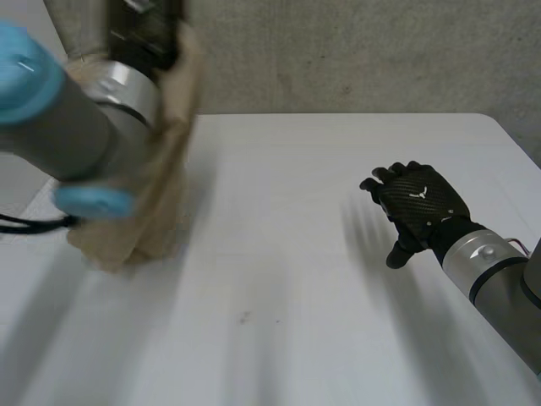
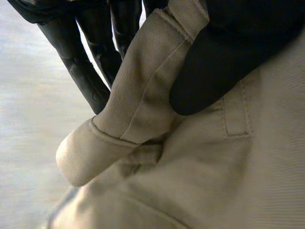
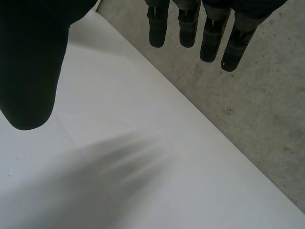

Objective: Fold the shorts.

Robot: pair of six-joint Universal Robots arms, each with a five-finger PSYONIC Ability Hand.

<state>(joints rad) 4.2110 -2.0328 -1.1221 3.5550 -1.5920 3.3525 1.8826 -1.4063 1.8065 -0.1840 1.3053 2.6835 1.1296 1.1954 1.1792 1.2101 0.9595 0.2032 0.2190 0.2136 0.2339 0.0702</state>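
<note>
The tan shorts (image 1: 156, 182) hang bunched from my left hand (image 1: 145, 30) at the table's far left, their lower end down near the tabletop. In the left wrist view the waistband with its belt loop (image 2: 138, 100) is pinched between my thumb (image 2: 214, 71) and my fingers (image 2: 90, 71); more tan cloth (image 2: 228, 181) lies under the palm. My right hand (image 1: 420, 207) hovers over the right side of the table, apart from the shorts. Its fingers (image 3: 188, 26) are straight and its thumb (image 3: 28, 71) is spread, with nothing between them.
The white table (image 1: 321, 262) stretches bare between the two hands. Grey concrete floor (image 1: 355, 59) lies beyond its far edge. In the right wrist view the table's edge (image 3: 190, 119) runs just under my fingertips, with floor (image 3: 252, 114) past it.
</note>
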